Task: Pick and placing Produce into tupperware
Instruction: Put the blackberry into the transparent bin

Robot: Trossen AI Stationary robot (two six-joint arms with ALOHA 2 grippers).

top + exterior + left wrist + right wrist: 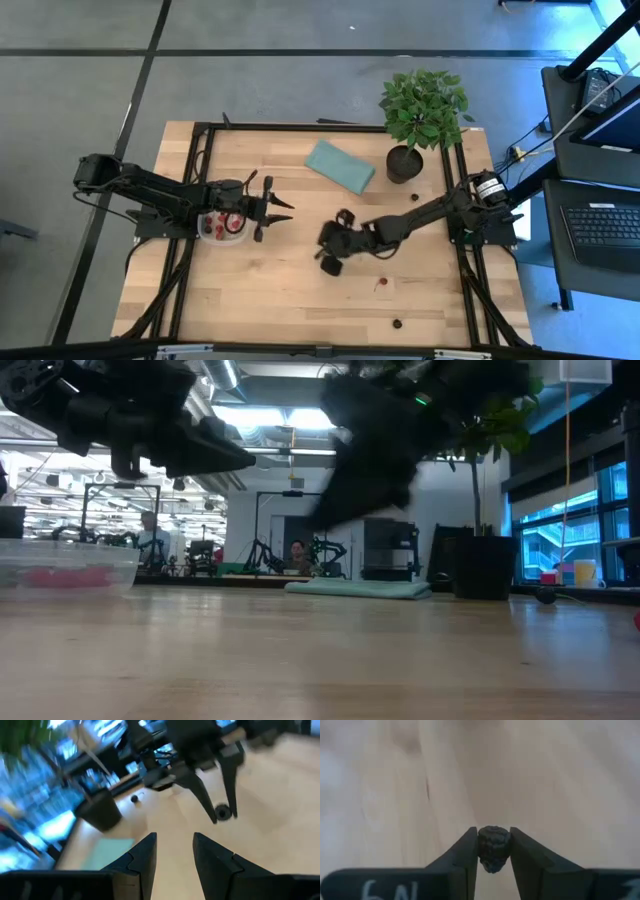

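Observation:
The tupperware (222,230), a clear shallow container, sits on the table at the left with red produce (232,222) inside; the low view shows it too (65,565). My left gripper (275,208) hovers just right of it, open and empty (175,851). My right gripper (330,242) is near the table's middle, shut on a dark wrinkled berry (494,847). A red berry (380,284) and a dark one (397,323) lie loose on the wood nearer the front edge. My right gripper pinches the dark berry (494,854) by two opposite sides between its two fingers (465,852), at their free ends. The fingers slant down from the table's right side. The berry (222,811) is lifted clear of the table.
A teal pad (340,165) lies at the back centre, and a potted plant (405,160) stands to its right. Another small dark berry (413,197) lies near the pot. Bare wood stretches between the two grippers and along the front.

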